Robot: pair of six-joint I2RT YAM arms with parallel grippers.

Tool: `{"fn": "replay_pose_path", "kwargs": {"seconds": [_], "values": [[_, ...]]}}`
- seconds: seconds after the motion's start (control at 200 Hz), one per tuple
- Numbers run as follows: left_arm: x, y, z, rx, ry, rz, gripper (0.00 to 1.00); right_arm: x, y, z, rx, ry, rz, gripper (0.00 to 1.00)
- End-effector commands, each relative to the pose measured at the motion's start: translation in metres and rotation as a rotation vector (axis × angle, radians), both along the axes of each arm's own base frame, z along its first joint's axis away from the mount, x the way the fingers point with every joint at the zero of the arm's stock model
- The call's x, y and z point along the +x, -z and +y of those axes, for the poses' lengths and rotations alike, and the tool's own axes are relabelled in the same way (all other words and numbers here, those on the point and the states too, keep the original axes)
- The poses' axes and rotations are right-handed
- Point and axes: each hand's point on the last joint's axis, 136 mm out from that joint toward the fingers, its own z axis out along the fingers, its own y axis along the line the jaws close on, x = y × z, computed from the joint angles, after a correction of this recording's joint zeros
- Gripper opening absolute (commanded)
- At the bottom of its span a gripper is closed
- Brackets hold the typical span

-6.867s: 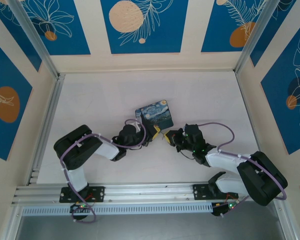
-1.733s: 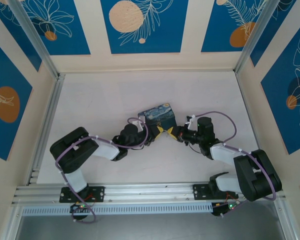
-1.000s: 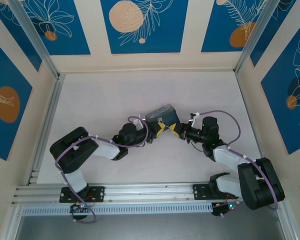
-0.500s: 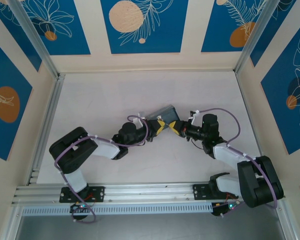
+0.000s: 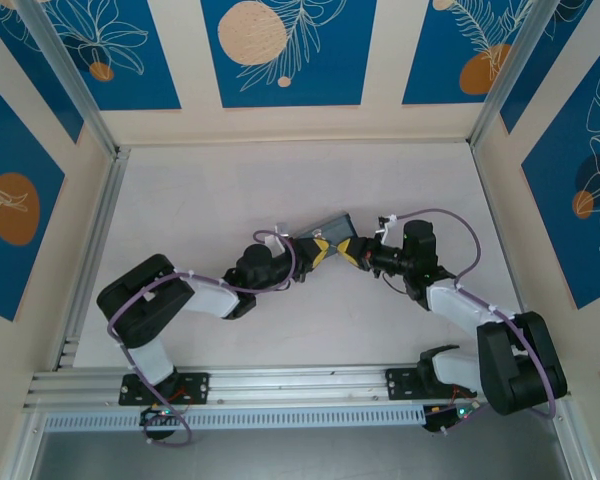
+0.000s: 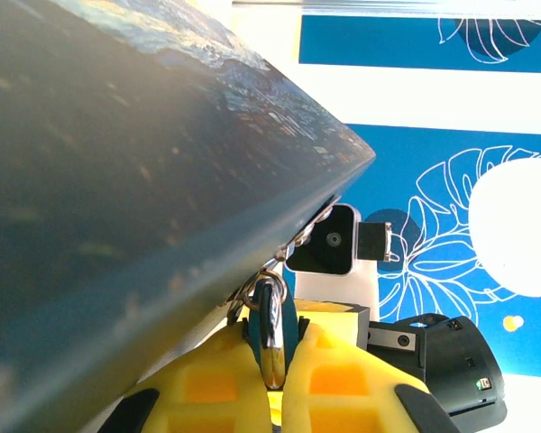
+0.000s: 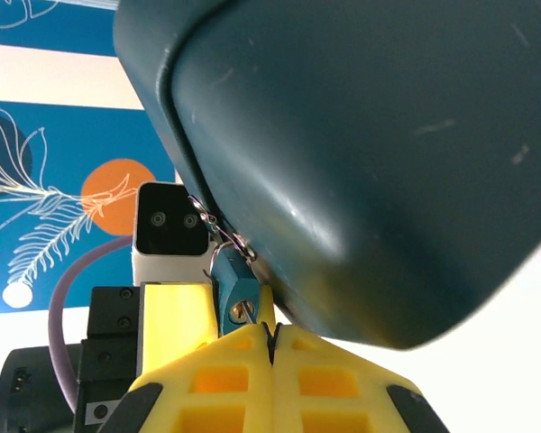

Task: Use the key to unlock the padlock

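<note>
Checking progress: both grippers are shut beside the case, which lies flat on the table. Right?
No: the case is tipped up on edge, dark side toward the top external view. The left gripper and right gripper are indeed shut beside it.

The case [image 7: 370, 153] is smooth, matt and faintly scratched; the key [image 7: 236, 290] has a plastic-looking head.
</note>
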Motion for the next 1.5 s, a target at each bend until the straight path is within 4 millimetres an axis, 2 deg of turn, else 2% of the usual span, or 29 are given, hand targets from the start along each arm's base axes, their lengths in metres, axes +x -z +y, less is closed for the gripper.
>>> {"fn": "replay_pose_path", "kwargs": {"seconds": [0.0, 0.315, 0.75, 1.06, 1.275, 1.495], "values": [[-0.022, -0.044, -0.016, -0.1, 0.103, -0.08, 0.0, -0.003, -0.013, 0.007, -0.032, -0.073, -0.094, 0.0], [-0.024, -0.046, -0.016, -0.096, 0.106, -0.087, 0.0, 0.007, -0.012, 0.005, -0.026, -0.122, -0.107, 0.0], [-0.024, -0.044, -0.016, -0.092, 0.104, -0.087, 0.0, 0.011, -0.022, 0.009, 0.112, -0.116, 0.058, 0.0], [-0.024, -0.043, -0.017, -0.091, 0.105, -0.085, 0.0, 0.013, -0.023, 0.01, 0.124, -0.102, 0.105, 0.0], [-0.025, -0.042, -0.022, -0.088, 0.118, -0.085, 0.0, 0.013, -0.029, 0.028, 0.083, -0.126, 0.073, 0.0], [-0.029, -0.035, -0.027, -0.082, 0.132, -0.076, 0.0, 0.015, -0.023, 0.043, 0.03, -0.134, 0.078, 0.0]]}}
